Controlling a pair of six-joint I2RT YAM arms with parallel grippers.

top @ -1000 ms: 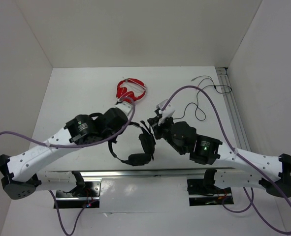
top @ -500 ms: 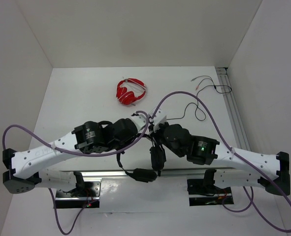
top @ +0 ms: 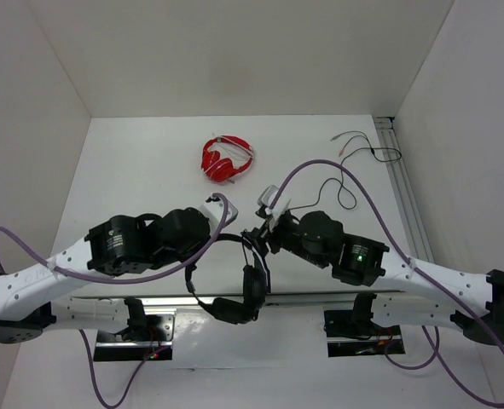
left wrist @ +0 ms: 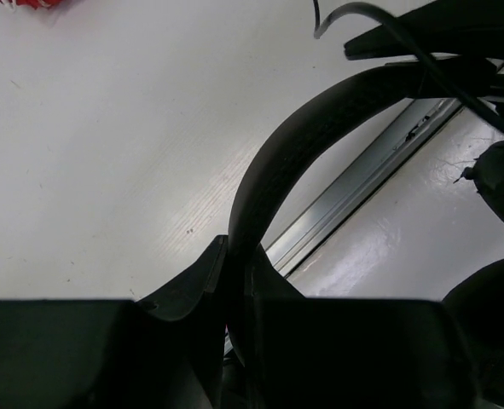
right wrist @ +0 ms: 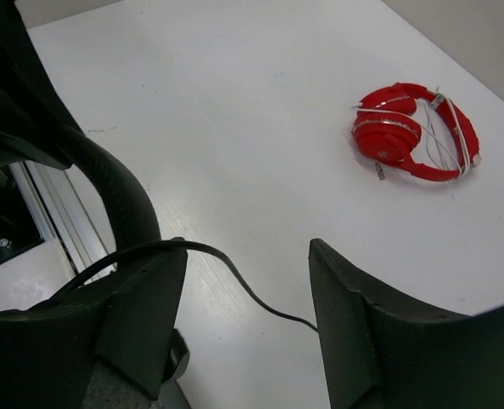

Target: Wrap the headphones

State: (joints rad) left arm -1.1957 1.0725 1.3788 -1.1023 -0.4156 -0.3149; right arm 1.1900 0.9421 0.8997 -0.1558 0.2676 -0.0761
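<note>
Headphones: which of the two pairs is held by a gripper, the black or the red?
The black headphones: the left gripper is shut on their headband. The red headphones lie alone on the table.

The headphones (top: 253, 283) sat between the two arms at the table's (top: 132, 170) near edge. One earcup was at 6 o'clock of the right gripper (top: 261, 233), and the other lay lower, at 7 o'clock, over the metal rail (top: 307, 298). The left gripper (top: 222, 241) met the headband at the earcups' 10 o'clock. Its fingers and the right gripper's were too dark to read. A thin cable (top: 345, 194) trailed toward 2 o'clock, looping beside the side track (top: 402, 200). Red headphones (top: 227, 159) lay at 12 o'clock, well apart from both grippers.
</note>
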